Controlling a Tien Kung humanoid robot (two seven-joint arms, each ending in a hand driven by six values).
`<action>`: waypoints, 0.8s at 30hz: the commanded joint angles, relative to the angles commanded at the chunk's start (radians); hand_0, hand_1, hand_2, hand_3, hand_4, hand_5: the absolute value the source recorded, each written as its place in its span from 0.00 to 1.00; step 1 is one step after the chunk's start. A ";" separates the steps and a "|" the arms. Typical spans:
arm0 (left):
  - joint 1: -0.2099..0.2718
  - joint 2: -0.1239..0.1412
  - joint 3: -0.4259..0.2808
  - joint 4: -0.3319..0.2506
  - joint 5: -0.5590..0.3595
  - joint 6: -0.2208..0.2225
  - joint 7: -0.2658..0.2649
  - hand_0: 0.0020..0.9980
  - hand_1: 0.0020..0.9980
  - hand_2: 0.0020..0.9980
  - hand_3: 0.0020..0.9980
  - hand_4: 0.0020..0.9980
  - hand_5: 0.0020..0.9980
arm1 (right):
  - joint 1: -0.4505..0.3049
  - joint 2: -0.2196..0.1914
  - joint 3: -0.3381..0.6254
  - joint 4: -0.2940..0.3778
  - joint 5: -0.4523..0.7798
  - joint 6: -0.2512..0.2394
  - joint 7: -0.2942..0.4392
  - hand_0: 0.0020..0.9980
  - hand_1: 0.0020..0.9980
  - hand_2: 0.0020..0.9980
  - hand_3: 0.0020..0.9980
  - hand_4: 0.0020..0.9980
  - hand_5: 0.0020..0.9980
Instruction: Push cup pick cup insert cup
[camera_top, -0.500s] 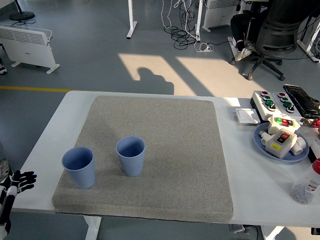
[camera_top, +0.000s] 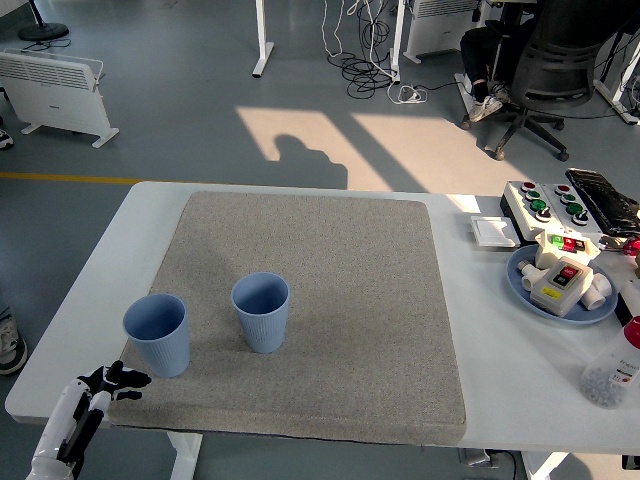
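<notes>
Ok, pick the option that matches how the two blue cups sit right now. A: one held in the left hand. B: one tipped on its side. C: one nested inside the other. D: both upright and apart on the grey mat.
D: the left cup and the right cup both stand upright with mat showing between them, while the left hand sits at the mat's near-left corner holding nothing.

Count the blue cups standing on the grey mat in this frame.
2. The left cup stands upright near the mat's front-left corner, just beyond the left hand; the right cup stands upright beside it, apart. None appears hidden.
</notes>
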 joint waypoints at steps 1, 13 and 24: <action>-0.004 0.003 0.004 0.000 -0.001 -0.001 0.001 0.60 0.59 0.54 0.49 0.64 1.00 | -0.001 0.000 0.002 0.000 -0.003 0.001 -0.001 0.71 0.64 0.64 0.59 0.12 0.41; -0.091 0.047 0.042 0.061 0.035 -0.040 0.044 0.67 0.61 0.55 0.50 0.64 1.00 | -0.011 0.004 0.003 0.001 -0.005 -0.001 -0.002 0.71 0.64 0.64 0.59 0.12 0.41; -0.157 0.069 0.075 0.102 0.034 -0.048 0.047 0.67 0.61 0.56 0.50 0.64 1.00 | -0.008 0.007 -0.008 0.001 0.009 -0.003 0.002 0.71 0.64 0.65 0.59 0.12 0.41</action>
